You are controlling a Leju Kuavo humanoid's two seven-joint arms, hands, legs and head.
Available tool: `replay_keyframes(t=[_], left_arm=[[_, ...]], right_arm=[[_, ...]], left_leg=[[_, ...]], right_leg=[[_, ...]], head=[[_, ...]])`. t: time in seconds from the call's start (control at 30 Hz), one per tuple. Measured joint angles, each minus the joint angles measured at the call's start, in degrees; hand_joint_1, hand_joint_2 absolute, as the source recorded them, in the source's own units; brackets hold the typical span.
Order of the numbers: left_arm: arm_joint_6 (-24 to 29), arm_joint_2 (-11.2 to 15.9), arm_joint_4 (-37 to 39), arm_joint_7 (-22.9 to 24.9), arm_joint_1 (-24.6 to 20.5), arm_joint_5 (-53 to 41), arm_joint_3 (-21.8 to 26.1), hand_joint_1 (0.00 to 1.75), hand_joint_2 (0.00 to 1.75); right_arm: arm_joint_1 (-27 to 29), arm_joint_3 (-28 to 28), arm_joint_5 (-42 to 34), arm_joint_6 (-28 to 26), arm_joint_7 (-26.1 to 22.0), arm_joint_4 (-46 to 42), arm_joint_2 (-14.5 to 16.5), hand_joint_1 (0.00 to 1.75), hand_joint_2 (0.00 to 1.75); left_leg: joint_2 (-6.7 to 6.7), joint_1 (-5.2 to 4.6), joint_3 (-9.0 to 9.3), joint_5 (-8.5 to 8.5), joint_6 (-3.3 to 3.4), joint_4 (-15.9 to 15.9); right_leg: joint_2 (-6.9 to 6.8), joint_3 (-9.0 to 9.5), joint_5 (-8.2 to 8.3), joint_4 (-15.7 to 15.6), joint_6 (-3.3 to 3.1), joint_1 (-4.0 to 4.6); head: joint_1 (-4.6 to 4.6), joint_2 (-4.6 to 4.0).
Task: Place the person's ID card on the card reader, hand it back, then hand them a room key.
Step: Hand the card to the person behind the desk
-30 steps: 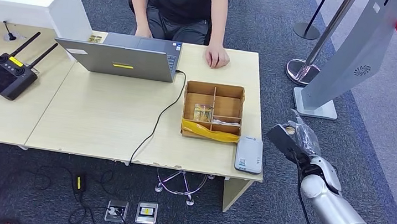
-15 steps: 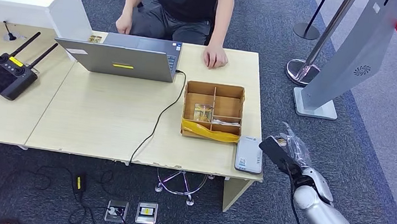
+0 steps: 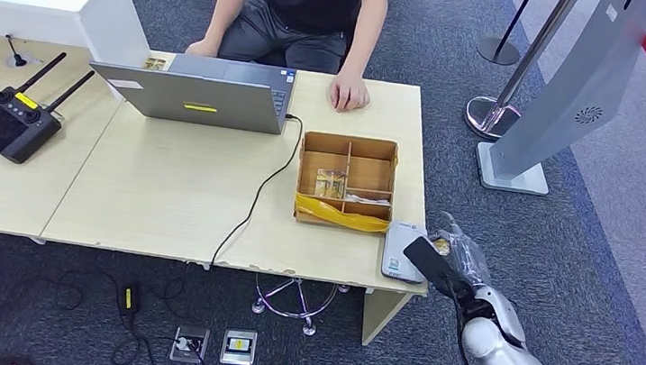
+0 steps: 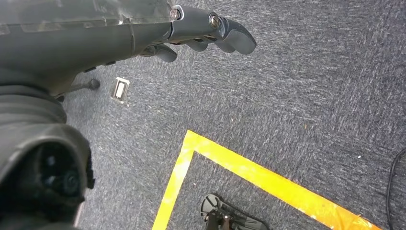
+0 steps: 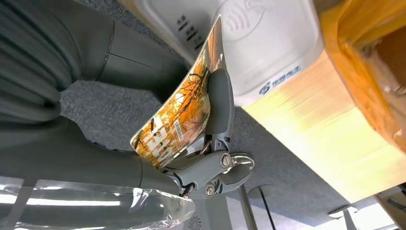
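Note:
My right hand (image 3: pixel 449 261) pinches an orange-patterned ID card (image 5: pixel 179 115) between thumb and fingers, just off the desk's right front corner. The card's edge hangs close over the white card reader (image 3: pixel 405 252), which lies flat near that corner; I cannot tell whether they touch. The card reader (image 5: pixel 268 52) sits right beyond the card in the right wrist view. A wooden divided box (image 3: pixel 347 179) holding room key cards stands behind the reader. My left hand (image 4: pixel 210 31) hangs over the carpet with fingers curled, holding nothing. A person (image 3: pixel 315 9) sits across the desk, one hand (image 3: pixel 351 92) resting on it.
A grey laptop (image 3: pixel 197 92) with a black cable stands mid-desk. A black remote controller (image 3: pixel 13 118) with antennas lies at the left. A white kiosk (image 3: pixel 573 91) and stanchion posts stand to the right. Yellow tape (image 4: pixel 249 175) marks the carpet.
My right hand has carried the card leftward and nearer to me, from beside the desk to the card reader's edge. The person has shifted, moving one hand toward the laptop.

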Motion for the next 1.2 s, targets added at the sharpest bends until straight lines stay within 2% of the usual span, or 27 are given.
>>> replay_keyframes(t=[0.37, 0.73, 1.07, 1.2], left_arm=[[-0.1, 0.0, 0.0, -0.1, -0.1, -0.5, 0.0, 0.0, 0.0], [-0.4, 0.0, 0.0, -1.1, -0.1, -1.3, 0.0, 0.0, 0.0], [-0.9, 0.2, 0.0, -2.3, -0.1, -2.3, 0.0, 0.0, 0.0], [-1.0, 0.2, 0.0, -2.5, -0.1, -2.8, 0.0, 0.0, 0.0]], right_arm=[[2.4, 0.5, 3.1, 0.1, 3.3, -3.6, 1.0, 1.75, 1.75], [2.5, -0.1, 6.4, 0.9, 3.5, -4.8, 1.5, 1.75, 1.75], [-0.7, -6.0, 12.0, 4.9, 2.5, -8.3, 1.6, 1.75, 1.75], [-4.7, -8.7, 13.9, 5.9, 1.1, -9.4, 1.1, 1.75, 1.75]], left_leg=[[0.0, 0.0, 0.05, 0.0, 0.0, 0.0], [0.0, 0.0, 0.07, 0.0, 0.0, 0.0], [0.02, -0.01, 0.04, 0.0, 0.0, 0.0], [0.05, -0.02, 0.04, 0.01, 0.0, 0.0]], right_leg=[[0.01, 0.04, 0.0, 0.0, 0.0, 0.0], [0.01, 0.07, 0.01, 0.0, 0.0, 0.0], [0.01, 0.04, 0.02, 0.0, -0.01, -0.01], [0.04, 0.02, 0.05, 0.0, -0.01, -0.01]], head=[[0.01, 0.0], [0.0, 0.0], [-0.01, 0.0], [0.0, 0.0]])
